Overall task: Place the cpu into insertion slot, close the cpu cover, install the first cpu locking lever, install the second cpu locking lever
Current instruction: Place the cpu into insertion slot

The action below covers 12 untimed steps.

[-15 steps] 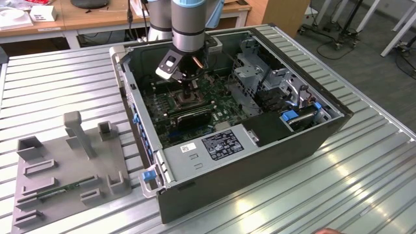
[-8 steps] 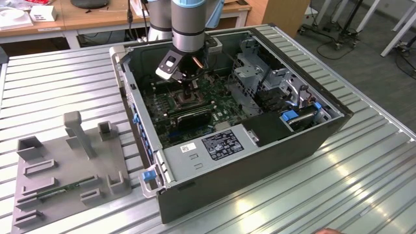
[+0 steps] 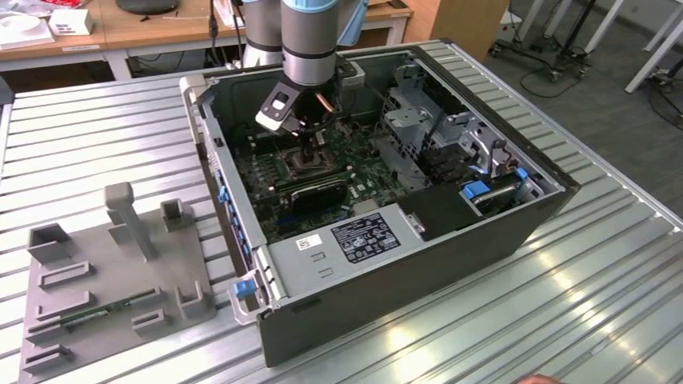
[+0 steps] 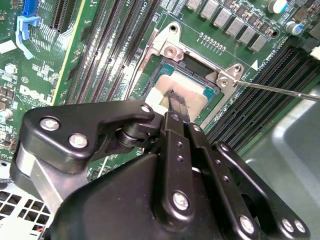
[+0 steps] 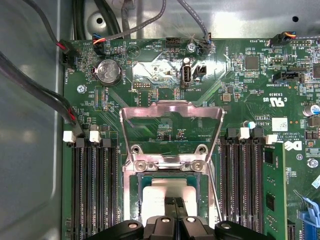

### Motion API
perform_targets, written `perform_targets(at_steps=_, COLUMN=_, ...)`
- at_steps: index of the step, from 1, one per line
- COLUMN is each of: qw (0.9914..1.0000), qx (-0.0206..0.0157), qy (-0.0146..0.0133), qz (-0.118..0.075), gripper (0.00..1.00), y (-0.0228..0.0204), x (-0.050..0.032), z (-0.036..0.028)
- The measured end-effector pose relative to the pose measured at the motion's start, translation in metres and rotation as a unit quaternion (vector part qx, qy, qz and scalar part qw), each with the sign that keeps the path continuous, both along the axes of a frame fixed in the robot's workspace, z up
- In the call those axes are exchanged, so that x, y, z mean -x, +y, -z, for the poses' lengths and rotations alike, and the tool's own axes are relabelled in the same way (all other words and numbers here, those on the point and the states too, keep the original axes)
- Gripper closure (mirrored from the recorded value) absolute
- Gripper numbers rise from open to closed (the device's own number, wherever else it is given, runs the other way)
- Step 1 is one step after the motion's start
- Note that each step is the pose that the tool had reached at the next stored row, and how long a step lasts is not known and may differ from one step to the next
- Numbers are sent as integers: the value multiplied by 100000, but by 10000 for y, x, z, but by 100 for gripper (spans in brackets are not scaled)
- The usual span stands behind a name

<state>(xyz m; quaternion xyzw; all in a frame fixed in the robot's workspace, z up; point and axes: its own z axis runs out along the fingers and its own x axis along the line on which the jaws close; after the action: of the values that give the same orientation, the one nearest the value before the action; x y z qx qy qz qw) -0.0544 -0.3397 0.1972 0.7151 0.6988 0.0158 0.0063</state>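
Inside an open computer case [image 3: 353,320] on a ribbed desk [image 3: 597,304], the end effector [image 4: 175,102] has its fingers pressed together, tips resting on the cpu [image 4: 192,91] lying in the insertion slot [image 4: 170,65], apparently to seat it, with the cpu cover [image 5: 170,106] swung open for access.

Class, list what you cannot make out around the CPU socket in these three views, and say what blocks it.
First wrist view: part of the cpu lies under the claw and past the picture's edge.
Second wrist view: the claw covers one cpu corner, so its seating in the insertion slot is unclear.
Second wrist view: the thin metal rod runs off the edge.
Exterior view: the insertion slot is too small to inspect.
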Motion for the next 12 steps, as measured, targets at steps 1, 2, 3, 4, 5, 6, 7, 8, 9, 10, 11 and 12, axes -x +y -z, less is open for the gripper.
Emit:
perform_targets(at_steps=1, qw=100000, qx=-5, qy=-1, qz=2, gripper=89, y=0, x=0, z=0)
perform_targets(at_steps=2, qw=100000, qx=-4, qy=0, qz=0, gripper=89, y=0, x=0, z=0)
perform_targets(at_steps=3, qw=100000, qx=-1, qy=4, qz=0, gripper=89, y=0, x=0, z=0)
perform_targets(at_steps=4, qw=100000, qx=0, qy=4, qz=0, gripper=89, y=0, x=0, z=0)
perform_targets(at_steps=5, qw=100000, qx=-1, qy=4, qz=3, gripper=89, y=0, x=0, z=0)
perform_targets(at_steps=6, qw=100000, qx=-7, qy=-2, qz=1, gripper=89, y=1, x=0, z=-2)
perform_targets(at_steps=7, qw=100000, qx=-34, qy=-24, qz=7, gripper=89, y=2, x=-1, z=-7)
perform_targets(at_steps=8, qw=100000, qx=-103, qy=-71, qz=6, gripper=89, y=5, x=-3, z=-13)
perform_targets(at_steps=9, qw=100000, qx=-159, qy=-107, qz=2, gripper=89, y=6, x=-4, z=-22)
perform_targets(at_steps=10, qw=100000, qx=-147, qy=-89, qz=3, gripper=89, y=7, x=-4, z=-35)
perform_targets(at_steps=11, qw=100000, qx=-71, qy=-45, qz=2, gripper=89, y=6, x=-3, z=-54)
perform_targets(at_steps=12, qw=100000, qx=-56, qy=-37, qz=3, gripper=89, y=4, x=-2, z=-72)
